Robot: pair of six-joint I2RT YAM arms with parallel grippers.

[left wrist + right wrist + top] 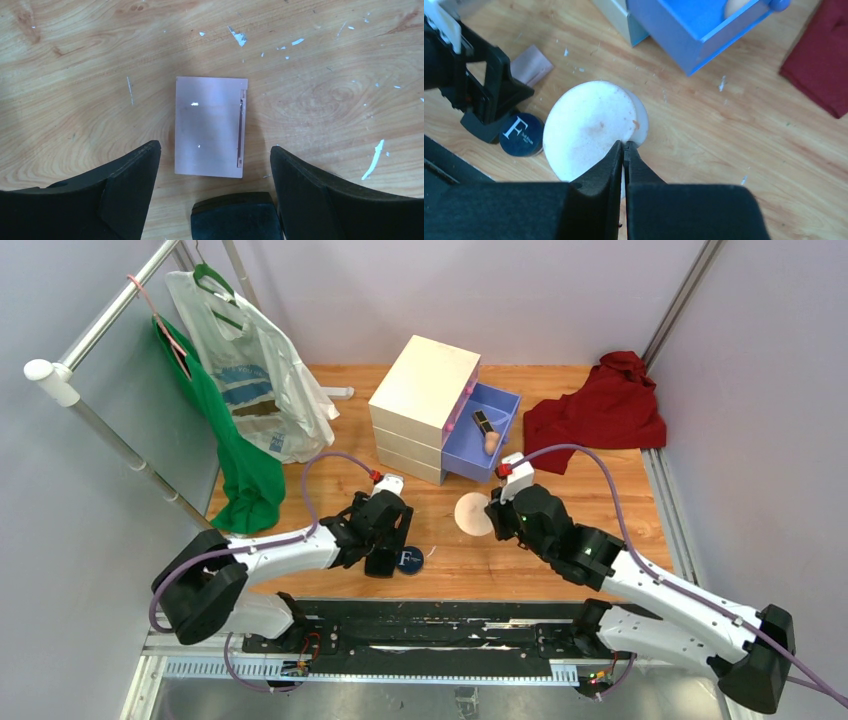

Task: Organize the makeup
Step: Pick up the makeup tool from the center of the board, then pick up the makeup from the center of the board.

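Observation:
My left gripper is open, its jaws standing on either side of the near end of the pink square, which lies flat on the wooden table. In the top view the left gripper hides the square. The round navy compact with a white letter lies just right of it. My right gripper is shut on the rim of the beige round puff, well above the table; the puff also shows in the top view. A black-gold lipstick and a beige sponge lie in the open blue-purple drawer.
The cream chest stands at the table's centre back with its drawer pulled out toward the right. A red cloth lies at the back right. A plastic bag and a green cloth hang at the left. A dark block sits between the left fingers at the frame's bottom.

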